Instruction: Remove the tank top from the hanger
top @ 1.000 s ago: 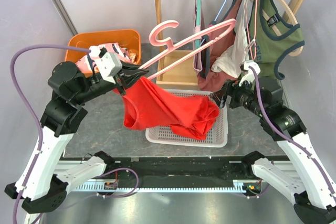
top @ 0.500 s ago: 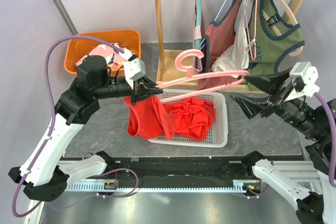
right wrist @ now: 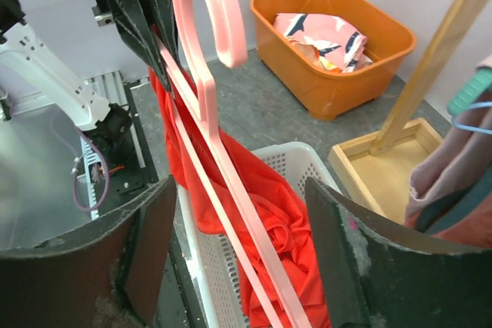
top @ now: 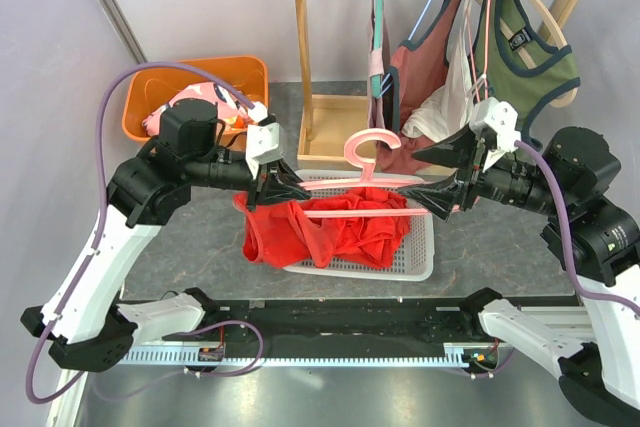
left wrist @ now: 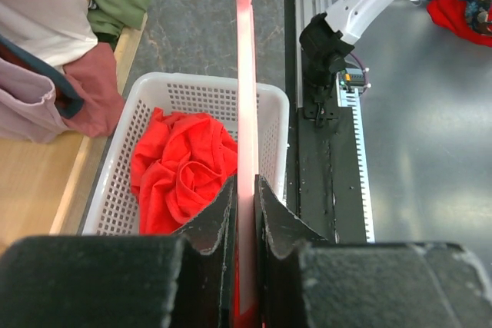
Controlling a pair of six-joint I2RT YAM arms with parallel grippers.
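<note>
Both arms have swung inward. Now the left gripper (top: 278, 185) pinches one end of the pink plastic hanger (top: 352, 184); the right gripper (top: 427, 175) is closing on the other. Most of the red cloth tank top (top: 330, 232) lies in the white plastic basket (top: 426, 247), perhaps still hooked. Lifting the hanger slowly should free it.

Two arms, matched pair. Left arm (top: 150, 192), right arm (top: 585, 187): white lower links, black joint housings, black bases. One purple cable (top: 103, 137) per arm, running base to wrist. White camera block (top: 262, 137) at each wrist. Fingers (left wrist: 211, 224): black, tapered, triangular in outline, inner faces rough and scuffed grey.
</note>
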